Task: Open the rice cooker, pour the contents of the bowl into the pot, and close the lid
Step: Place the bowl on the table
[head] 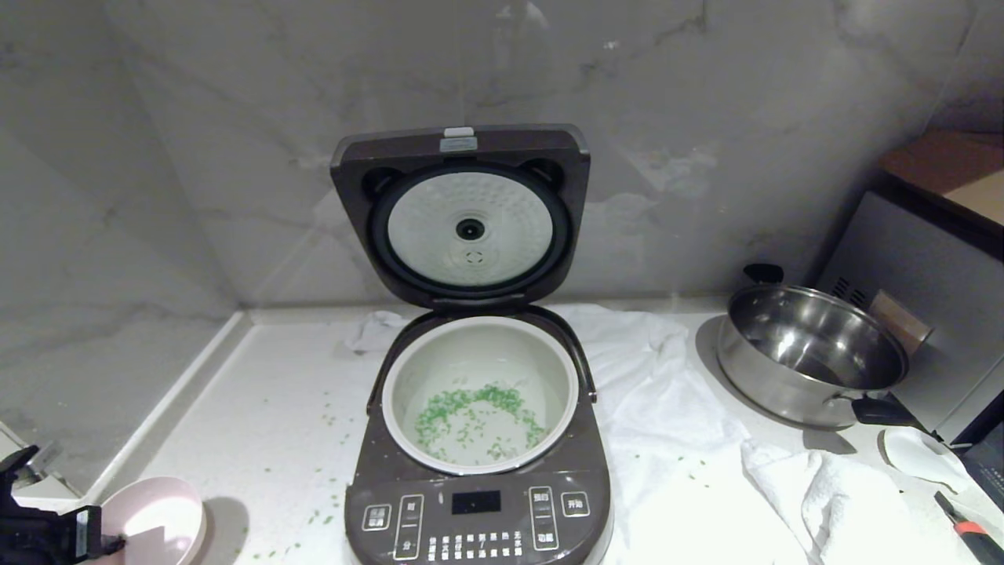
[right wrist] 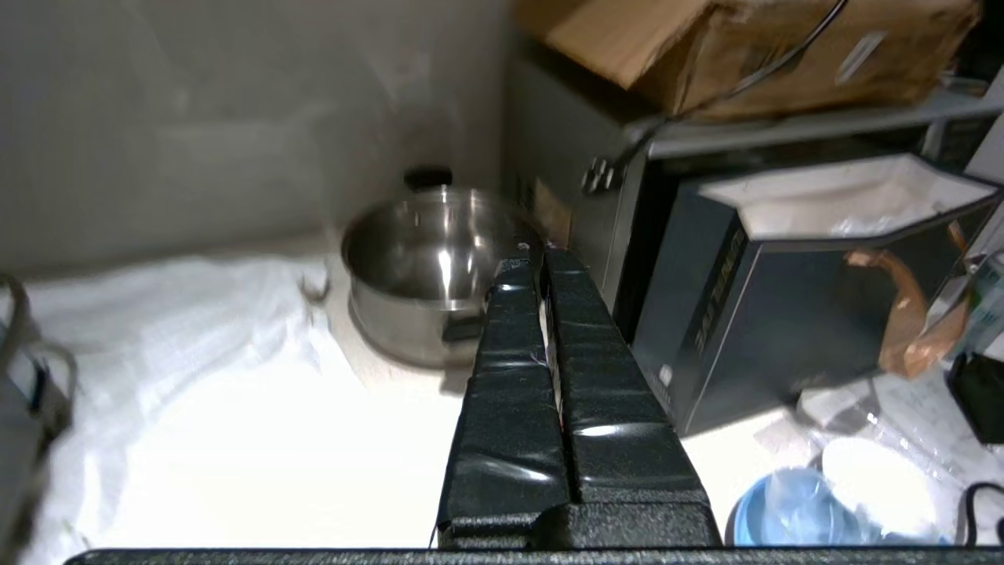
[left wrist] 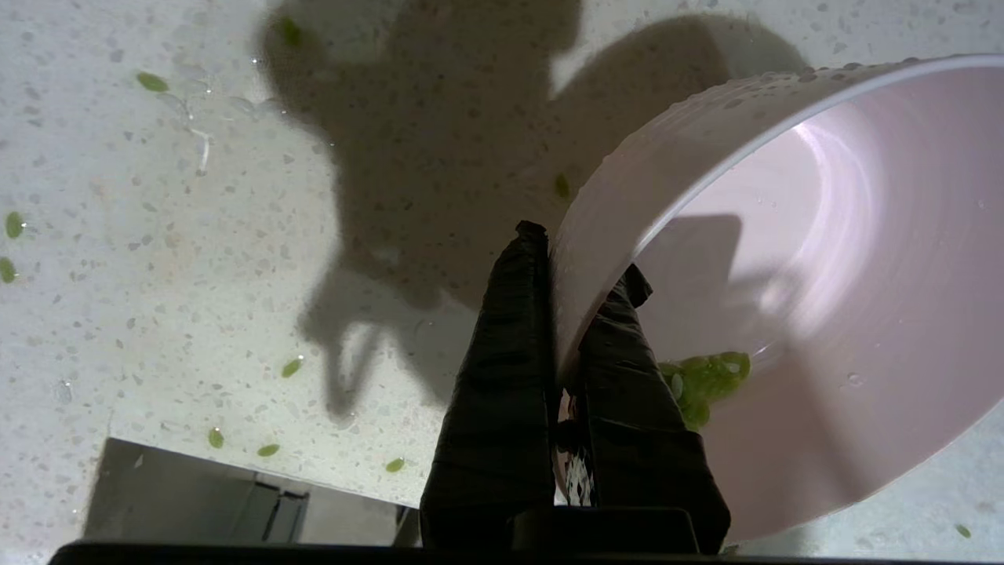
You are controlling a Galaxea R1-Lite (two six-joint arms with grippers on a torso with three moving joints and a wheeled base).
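The dark brown rice cooker (head: 478,502) stands in the middle of the counter. Its lid (head: 463,220) is swung up against the wall, showing the pale inner plate. The pot (head: 478,333) holds green contents (head: 471,420) spread over its bottom. At the counter's near left corner, my left gripper (head: 110,541) is shut on the rim of the pink bowl (head: 157,522). In the left wrist view the left gripper (left wrist: 580,255) pinches the wall of the bowl (left wrist: 823,275), tilted above the counter, with a small clump of green bits (left wrist: 706,380) left inside. My right gripper (right wrist: 537,253) is shut and empty, right of the cooker.
A shiny steel pan (head: 808,353) with black handles sits at the right, by a grey appliance (head: 925,314). A white cloth (head: 667,439) lies under and right of the cooker. Green bits (head: 321,518) are scattered on the counter left of the cooker.
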